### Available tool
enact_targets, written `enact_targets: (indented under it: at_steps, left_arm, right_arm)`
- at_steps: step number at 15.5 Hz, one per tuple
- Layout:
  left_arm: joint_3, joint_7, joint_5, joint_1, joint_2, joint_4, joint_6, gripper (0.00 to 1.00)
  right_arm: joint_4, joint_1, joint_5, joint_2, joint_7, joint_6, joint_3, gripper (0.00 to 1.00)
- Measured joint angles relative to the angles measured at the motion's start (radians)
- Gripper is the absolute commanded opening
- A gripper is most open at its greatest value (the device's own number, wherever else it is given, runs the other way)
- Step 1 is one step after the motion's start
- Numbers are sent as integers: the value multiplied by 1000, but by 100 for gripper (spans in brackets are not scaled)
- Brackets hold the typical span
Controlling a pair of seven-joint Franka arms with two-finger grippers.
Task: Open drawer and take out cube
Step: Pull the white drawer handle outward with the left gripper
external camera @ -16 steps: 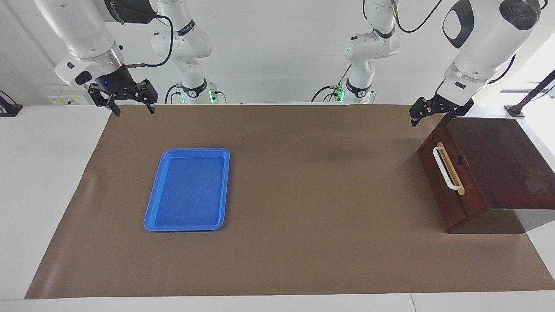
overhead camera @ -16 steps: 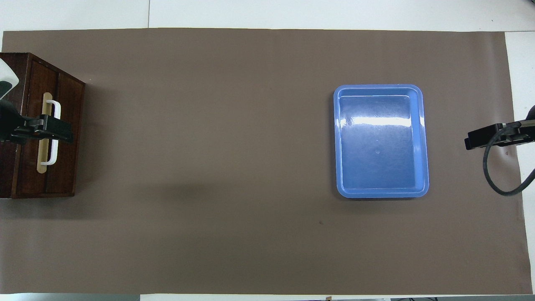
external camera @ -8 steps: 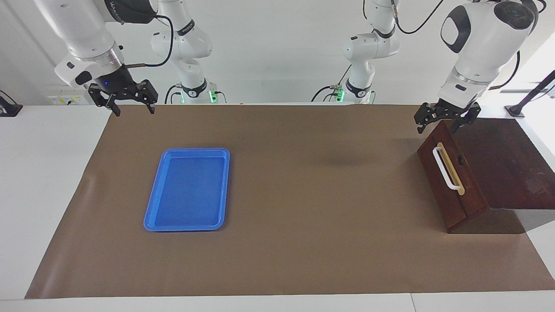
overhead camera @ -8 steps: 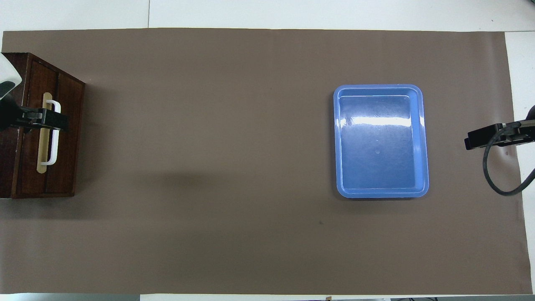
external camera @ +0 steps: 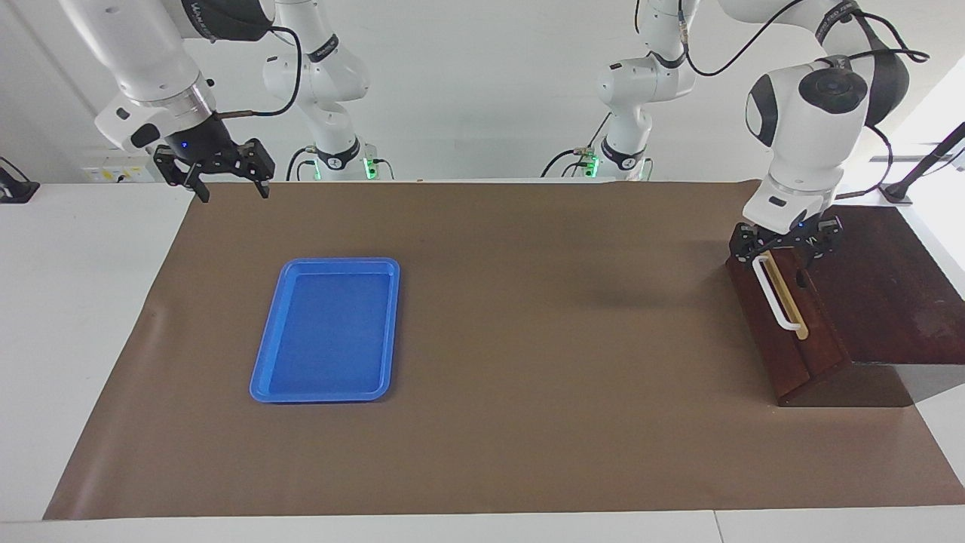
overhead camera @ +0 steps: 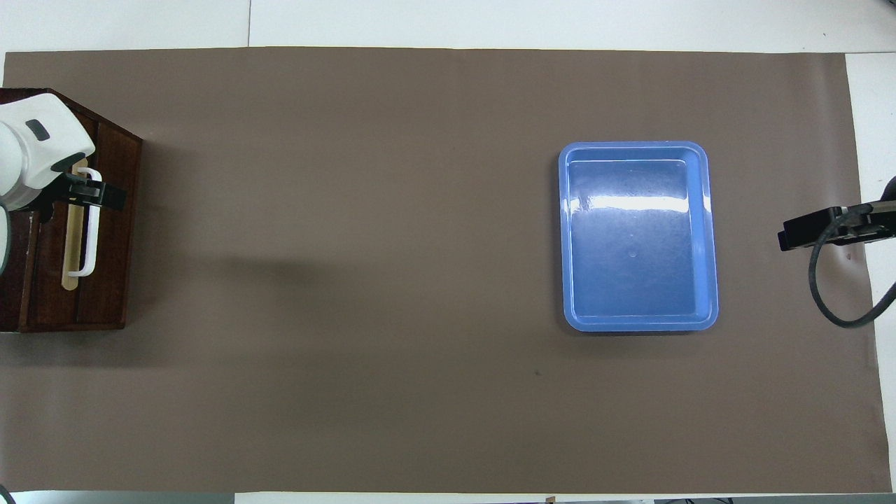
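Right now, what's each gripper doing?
Left gripper: open, above the drawer's white handle, holding nothing.
Right gripper: open, empty, waiting above the table edge.

- One camera sits high across the table (external camera: 482,452) and looks back at the robots; they stand at the top
- The other hangs above the table and looks steeply down
- Both see the brown mat (overhead camera: 392,280), blue tray (external camera: 260,377) and dark wooden box (overhead camera: 112,294), turned halfway round

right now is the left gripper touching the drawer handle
Cannot tell. In the facing view the left gripper is above the white handle, fingers open, but neither view shows contact or gap.
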Motion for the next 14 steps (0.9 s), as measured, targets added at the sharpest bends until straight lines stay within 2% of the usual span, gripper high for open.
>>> enact_targets:
  at_steps: [8, 14]
  left_arm:
    - [-1, -64, 183, -11, 110, -56, 169, 100]
    - [1, -84, 251, -10, 117, -120, 187, 100]
  right_arm:
    - [0, 0, 0, 0, 0, 0, 0, 100]
    - [0, 0, 0, 0, 0, 0, 0, 100]
